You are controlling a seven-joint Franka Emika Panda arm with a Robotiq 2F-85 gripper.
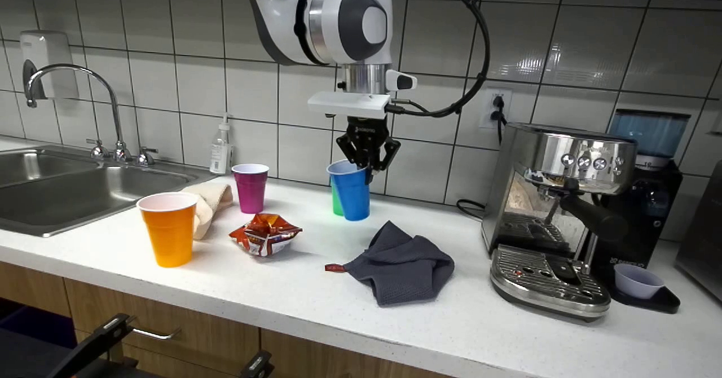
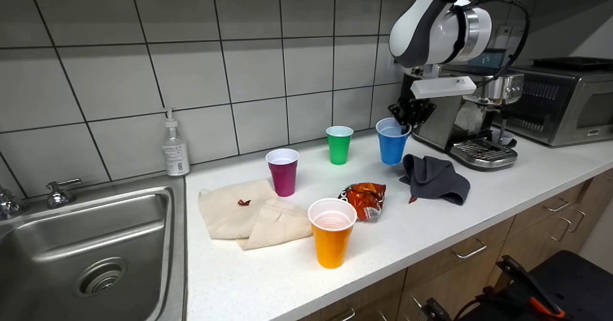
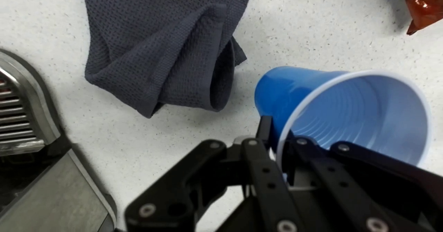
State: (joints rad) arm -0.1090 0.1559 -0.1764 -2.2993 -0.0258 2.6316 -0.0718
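Wrist view: my black two-fingered gripper (image 3: 281,137) clenches the rim of a pale-lined blue plastic cup (image 3: 349,112), fingers nearly together, only the thin wall pinched between them. The cup is near a crumpled dark-gray woven cloth (image 3: 162,52); I cannot tell whether its base touches the speckled white countertop (image 3: 311,45). A tapered green plastic cup (image 2: 339,147), beyond my wrist view, stands whole in an exterior view, apart from the blue one.
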